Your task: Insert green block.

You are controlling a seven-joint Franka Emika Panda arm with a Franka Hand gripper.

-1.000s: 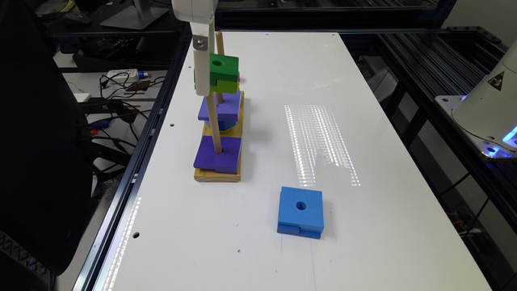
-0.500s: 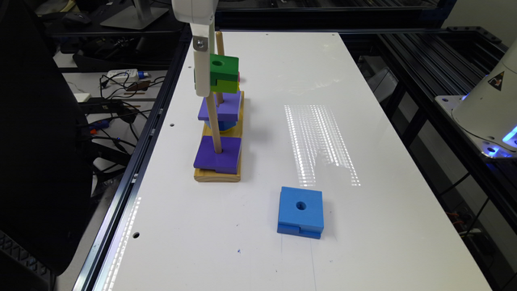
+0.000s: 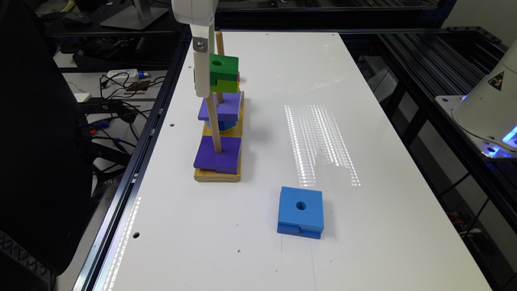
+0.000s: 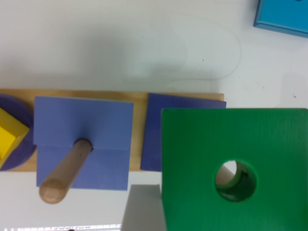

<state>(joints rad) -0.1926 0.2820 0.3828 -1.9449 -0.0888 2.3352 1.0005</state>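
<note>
The gripper point(image 3: 208, 79) holds the green block point(image 3: 223, 72) clamped; its hole seems directly above the peg point(image 4: 227, 177), axis vertical.

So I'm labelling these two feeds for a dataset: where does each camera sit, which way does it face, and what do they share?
Exterior view: off the arm, raised, looking down the white table at the wooden peg base; the gripper hangs in from above.
Wrist view: on the wrist, looking straight down onto the green block; a grey finger shows.
Shared: green block, purple blocks, pegs, blue block.
</note>
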